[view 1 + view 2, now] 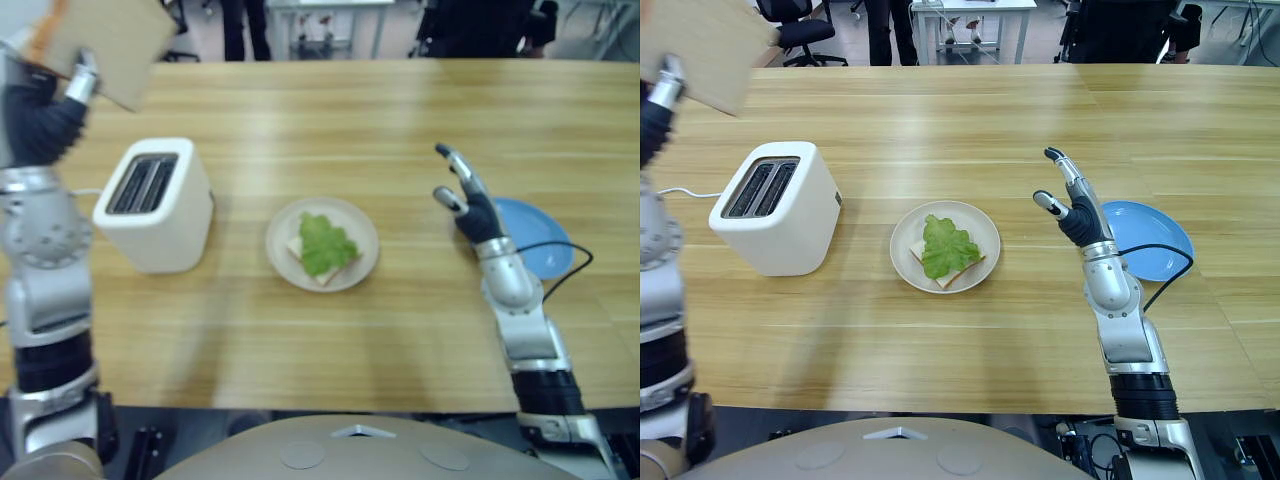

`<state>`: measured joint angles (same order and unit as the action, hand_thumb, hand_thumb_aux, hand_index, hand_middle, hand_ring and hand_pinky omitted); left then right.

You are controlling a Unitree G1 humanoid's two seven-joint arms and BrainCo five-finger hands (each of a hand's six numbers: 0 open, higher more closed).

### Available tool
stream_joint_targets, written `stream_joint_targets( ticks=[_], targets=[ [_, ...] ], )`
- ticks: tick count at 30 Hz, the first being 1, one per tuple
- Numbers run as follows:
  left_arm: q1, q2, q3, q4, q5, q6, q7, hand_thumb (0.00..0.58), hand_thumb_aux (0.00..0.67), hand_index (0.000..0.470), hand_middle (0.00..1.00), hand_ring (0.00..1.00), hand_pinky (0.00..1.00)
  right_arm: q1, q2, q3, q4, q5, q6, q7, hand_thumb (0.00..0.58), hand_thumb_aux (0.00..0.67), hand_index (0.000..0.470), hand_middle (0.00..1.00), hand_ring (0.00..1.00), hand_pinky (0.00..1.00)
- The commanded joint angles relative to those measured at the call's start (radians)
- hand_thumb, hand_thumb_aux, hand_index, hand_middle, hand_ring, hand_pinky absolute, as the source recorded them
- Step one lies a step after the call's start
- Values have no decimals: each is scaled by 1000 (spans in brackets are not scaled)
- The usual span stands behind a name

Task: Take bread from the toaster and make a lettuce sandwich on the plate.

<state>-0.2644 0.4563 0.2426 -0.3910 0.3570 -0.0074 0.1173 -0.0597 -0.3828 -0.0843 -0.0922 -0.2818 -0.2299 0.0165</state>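
Note:
A white toaster (pixel 157 204) stands on the table at the left, its two slots looking empty. My left hand (pixel 45 105) is raised high above and behind it, shut on a slice of bread (pixel 108 40). At the table's middle a beige plate (pixel 350 222) carries a bread slice (pixel 322 276) with a green lettuce leaf (pixel 325 245) on top. My right hand (pixel 470 198) hovers to the right of the plate, open, fingers stretched out and holding nothing.
A blue plate (pixel 1148 240) lies right behind my right hand, with a black cable (pixel 1165 272) looping across it. The toaster's white cord (pixel 682 192) trails off to the left. Chairs and table legs stand beyond the far edge.

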Motion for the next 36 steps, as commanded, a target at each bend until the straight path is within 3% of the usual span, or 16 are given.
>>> stream_joint_targets(
  ticks=[1, 6, 18, 36],
  targets=[
    [-10, -124, -138, 124, -107, 20, -84, 580, 670, 460, 1000, 1000, 1000, -2, -2, -12, 24, 11, -2, 0, 0, 0, 0, 0, 0, 0],
    [-21, -253, -264, 332, -188, 25, -188, 580, 670, 460, 1000, 1000, 1000, -11, -6, -21, 33, 18, -1, 1, 0, 0, 0, 0, 0, 0],
    [-60, -327, -406, 732, -229, 59, -373, 580, 670, 460, 1000, 1000, 1000, -8, 5, -11, 52, 15, -7, -10, 0, 0, 0, 0, 0, 0],
    [-1, -302, -384, 647, -326, 158, -500, 580, 670, 460, 1000, 1000, 1000, -8, 3, 7, 55, -6, -10, -19, 0, 0, 0, 0, 0, 0]
  ],
)
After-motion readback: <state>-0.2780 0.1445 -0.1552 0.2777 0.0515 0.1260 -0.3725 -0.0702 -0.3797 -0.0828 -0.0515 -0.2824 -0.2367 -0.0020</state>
